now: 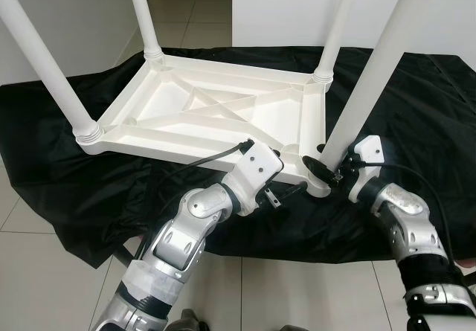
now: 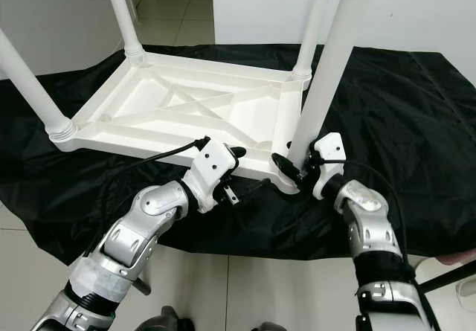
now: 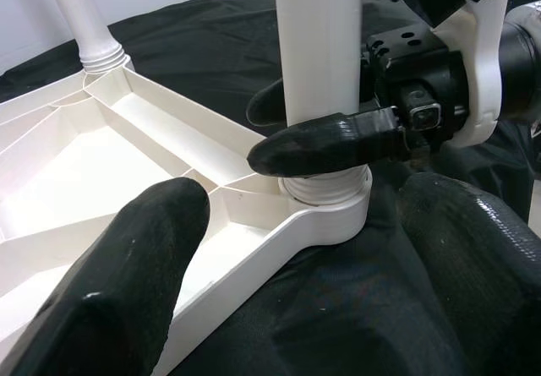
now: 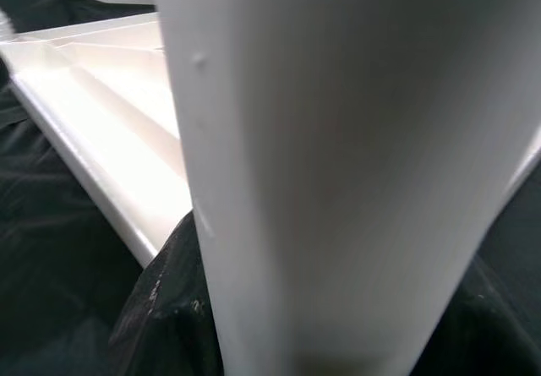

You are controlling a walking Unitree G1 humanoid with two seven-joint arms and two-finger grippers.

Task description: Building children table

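Tabletop [image 1: 223,111]: white plastic, lying upside down on a black cloth [image 1: 416,123] over a table, ribbed underside facing up.
Legs: four white legs stand up from the corner sockets; the near-right leg [image 1: 364,85] is the one being worked on, its foot sitting in the corner socket [image 3: 325,211].
Right gripper [image 1: 325,169]: closed around the base of that leg just above the socket, one black finger [image 3: 338,144] wrapped across the front of the leg.
Left gripper [image 1: 277,197]: beside the same corner, low and near the tabletop's edge, fingers spread wide and holding nothing.
Step in hand: by my reading, seating or tightening the last leg into its socket.
Doing it well: keep the leg upright and in line with the socket so the threaded collar does not bind; turn with a firm grip close to the base, where leverage against wobble is best.
Left arm's part: likely to press down on the tabletop's rim so the whole piece does not spin or slide on the cloth.
Risk: a tilted leg could jam.
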